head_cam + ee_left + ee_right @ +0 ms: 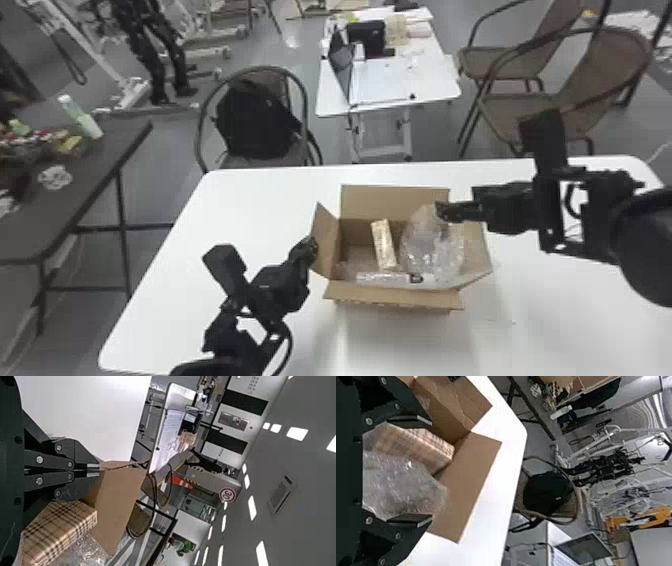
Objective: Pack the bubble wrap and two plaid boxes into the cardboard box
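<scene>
Nearest me on the white tabletop [240,200], the open cardboard box [395,295] has its near flap folded outward. At its left side, the left gripper [313,245] has its fingers closed together on the edge of the left flap [325,242]. Along the near wall inside lies a shiny strip [382,277], likely more wrap, though it's hard to be sure. Beyond it, one plaid box [384,244] leans inside, with crumpled bubble wrap [425,245] to its right. The right gripper [442,211] is over the wrap, fingers spread wide. Farther back are a chair [200,120] holding a black bag [255,120], then a small white table [430,87].
</scene>
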`<move>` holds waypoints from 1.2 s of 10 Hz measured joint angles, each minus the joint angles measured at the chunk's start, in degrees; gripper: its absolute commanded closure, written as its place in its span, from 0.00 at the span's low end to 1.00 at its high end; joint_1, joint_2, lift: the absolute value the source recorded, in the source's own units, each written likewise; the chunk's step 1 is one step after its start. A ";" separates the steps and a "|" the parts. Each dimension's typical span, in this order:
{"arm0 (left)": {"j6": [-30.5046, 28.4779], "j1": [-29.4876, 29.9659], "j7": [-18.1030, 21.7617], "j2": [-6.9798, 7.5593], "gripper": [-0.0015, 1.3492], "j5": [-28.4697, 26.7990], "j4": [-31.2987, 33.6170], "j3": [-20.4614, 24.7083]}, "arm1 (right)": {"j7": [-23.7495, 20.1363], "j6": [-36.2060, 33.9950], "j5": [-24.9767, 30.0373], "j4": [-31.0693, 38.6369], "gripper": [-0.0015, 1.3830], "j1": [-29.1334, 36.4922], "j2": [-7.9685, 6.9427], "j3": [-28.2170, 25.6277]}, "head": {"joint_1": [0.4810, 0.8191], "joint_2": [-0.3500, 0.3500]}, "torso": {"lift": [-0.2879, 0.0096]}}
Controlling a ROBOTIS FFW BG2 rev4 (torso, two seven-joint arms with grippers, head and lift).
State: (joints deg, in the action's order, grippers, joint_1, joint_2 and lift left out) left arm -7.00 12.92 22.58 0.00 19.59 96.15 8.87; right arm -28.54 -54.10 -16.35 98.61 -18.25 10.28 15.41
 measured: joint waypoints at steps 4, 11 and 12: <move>0.31 0.04 0.00 0.00 0.90 0.08 0.00 0.09 | 7.96 12.05 10.56 10.71 0.14 11.87 -1.88 -8.76 | 0.63 0.66 | 0.84; 0.63 0.51 0.00 0.00 0.90 0.37 0.09 0.28 | 33.64 40.03 14.68 18.13 0.14 37.50 -5.50 -14.93 | 0.63 0.47 | 0.84; 0.76 0.69 0.00 0.00 0.90 0.44 0.09 0.39 | 35.71 43.79 14.82 16.87 0.14 39.67 -5.75 -15.39 | 0.63 0.46 | 0.84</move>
State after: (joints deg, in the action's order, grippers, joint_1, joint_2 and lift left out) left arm -6.24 13.61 22.58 0.00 20.03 96.24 9.26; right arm 7.17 -10.31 -1.52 115.48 21.42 4.53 0.02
